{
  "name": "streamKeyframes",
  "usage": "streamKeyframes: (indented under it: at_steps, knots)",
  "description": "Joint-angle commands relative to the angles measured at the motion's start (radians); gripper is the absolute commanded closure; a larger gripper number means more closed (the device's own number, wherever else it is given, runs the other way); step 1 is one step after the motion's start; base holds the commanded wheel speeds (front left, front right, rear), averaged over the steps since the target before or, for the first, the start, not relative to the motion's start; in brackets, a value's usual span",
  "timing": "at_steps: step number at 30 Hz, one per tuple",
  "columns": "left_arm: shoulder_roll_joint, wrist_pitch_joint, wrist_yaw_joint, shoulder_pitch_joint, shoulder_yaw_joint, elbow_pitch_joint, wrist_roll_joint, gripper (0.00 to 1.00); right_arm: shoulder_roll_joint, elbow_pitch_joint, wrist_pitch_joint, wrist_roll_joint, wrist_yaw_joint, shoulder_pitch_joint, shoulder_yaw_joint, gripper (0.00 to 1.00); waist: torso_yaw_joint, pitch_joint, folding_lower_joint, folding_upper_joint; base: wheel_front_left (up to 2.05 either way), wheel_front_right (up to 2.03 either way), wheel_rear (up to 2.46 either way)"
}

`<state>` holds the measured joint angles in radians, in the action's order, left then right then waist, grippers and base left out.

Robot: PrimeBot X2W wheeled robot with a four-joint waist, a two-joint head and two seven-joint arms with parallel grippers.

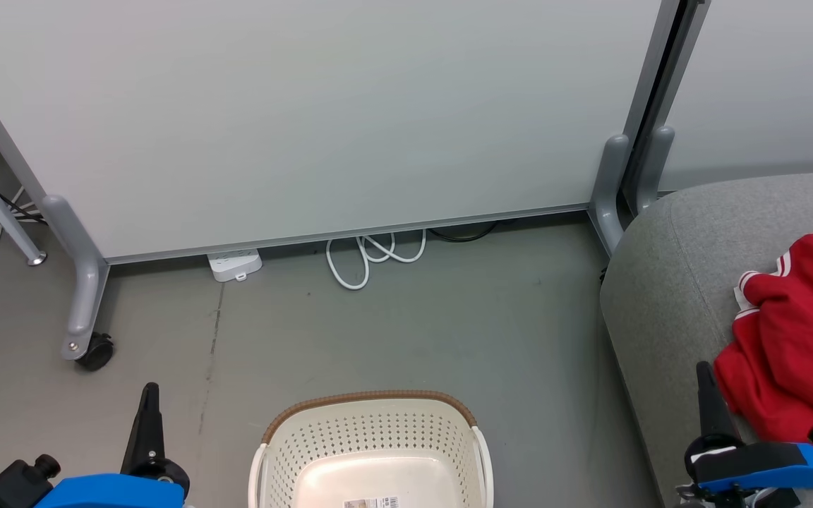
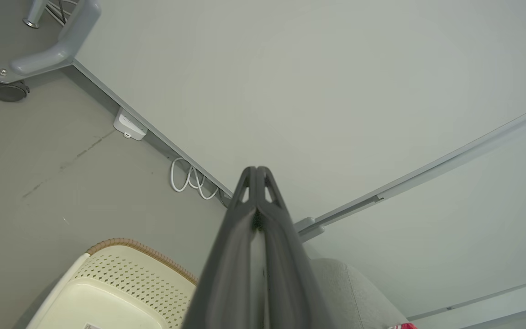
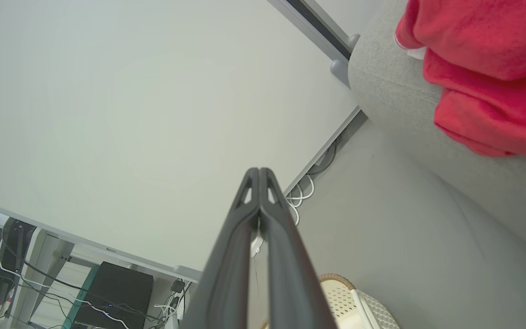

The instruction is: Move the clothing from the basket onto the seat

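**Lighting:** bright, even and diffuse, judged to fall from above.

**Shadows:** soft and faint. A thin dark band is seen under the partition panel (image 1: 308, 106) beyond the basket (image 1: 371, 451). A small shade is cast under the caster wheel (image 1: 96, 353), left of the basket.

**Sheen:** a mild one is noted on the basket's inner bottom.

**Focus, head view:** sharp throughout.

**Wrist views:**
- The panel rail (image 2: 427, 169), up and right of the basket, is bowed by wide-angle distortion.
- The left gripper (image 2: 256, 170) and the right gripper (image 3: 259, 171) are blurred toward their bases.

**Colour:** the clothing (image 3: 486, 68), far right of the basket, is rendered heavily saturated, with its weave softened.
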<state>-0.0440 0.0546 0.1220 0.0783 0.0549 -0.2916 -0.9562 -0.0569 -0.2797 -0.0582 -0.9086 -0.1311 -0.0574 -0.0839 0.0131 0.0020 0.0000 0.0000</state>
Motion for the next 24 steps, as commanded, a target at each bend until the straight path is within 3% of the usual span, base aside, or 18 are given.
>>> streamKeyframes:
  at_steps: [1, 24]
  knots:
    - [-0.006, -0.008, 0.004, 0.027, 0.007, 0.015, -0.036, 1.0, 0.002, 0.015, 0.01, -0.04, 0.0, -0.029, -0.004, 1.0, 0.0, 0.0, 0.0, 0.0, 0.0, 0.0, 0.0]
    - [-0.008, -0.072, 0.006, 0.034, 0.029, 0.026, -0.276, 1.0, 0.004, 0.022, 0.075, -0.296, 0.0, -0.043, -0.015, 1.0, -0.004, -0.001, 0.0, 0.0, 0.0, 0.0, 0.0]
